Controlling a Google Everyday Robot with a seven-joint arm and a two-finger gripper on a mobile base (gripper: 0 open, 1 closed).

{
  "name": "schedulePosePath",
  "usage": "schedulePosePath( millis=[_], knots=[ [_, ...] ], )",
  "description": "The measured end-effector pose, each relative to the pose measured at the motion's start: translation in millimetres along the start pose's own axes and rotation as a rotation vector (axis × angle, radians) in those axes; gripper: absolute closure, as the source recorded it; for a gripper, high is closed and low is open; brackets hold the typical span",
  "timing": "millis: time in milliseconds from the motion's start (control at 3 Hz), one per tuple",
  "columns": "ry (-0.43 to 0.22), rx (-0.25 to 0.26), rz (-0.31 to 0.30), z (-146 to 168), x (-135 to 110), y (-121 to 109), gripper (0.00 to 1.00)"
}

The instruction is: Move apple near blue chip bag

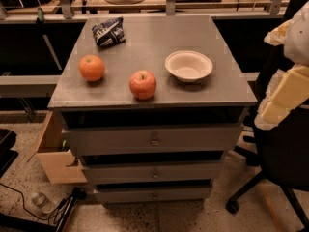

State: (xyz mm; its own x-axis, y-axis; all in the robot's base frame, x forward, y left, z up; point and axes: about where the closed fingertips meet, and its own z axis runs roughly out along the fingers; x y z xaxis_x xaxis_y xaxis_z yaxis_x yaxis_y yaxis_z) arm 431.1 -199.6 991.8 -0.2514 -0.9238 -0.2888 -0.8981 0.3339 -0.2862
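The apple point(143, 84), red-pink with yellowish patches, sits near the front edge of the grey cabinet top point(159, 37), left of centre. The blue chip bag point(109, 31), dark blue with white lettering, lies at the back left of the top, well apart from the apple. My gripper point(284, 96) shows as cream and white parts at the right edge of the view, beyond the cabinet's right side, far from the apple and holding nothing that I can see.
An orange round fruit point(91, 67) sits left of the apple. A white bowl point(189, 65) stands to the apple's right. The cabinet has drawers below. A black office chair point(280, 168) is at the right, and a cardboard box point(55, 156) is on the floor at the left.
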Motion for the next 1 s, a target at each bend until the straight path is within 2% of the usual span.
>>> schedulePosePath(
  millis=[333,667,1000],
  knots=[
    [-0.134,0.039,0.078,-4,-17,30,0.0],
    [-0.244,0.068,0.131,14,-12,63,0.0],
    [-0.365,0.065,0.133,63,-15,80,0.0]
  ],
)
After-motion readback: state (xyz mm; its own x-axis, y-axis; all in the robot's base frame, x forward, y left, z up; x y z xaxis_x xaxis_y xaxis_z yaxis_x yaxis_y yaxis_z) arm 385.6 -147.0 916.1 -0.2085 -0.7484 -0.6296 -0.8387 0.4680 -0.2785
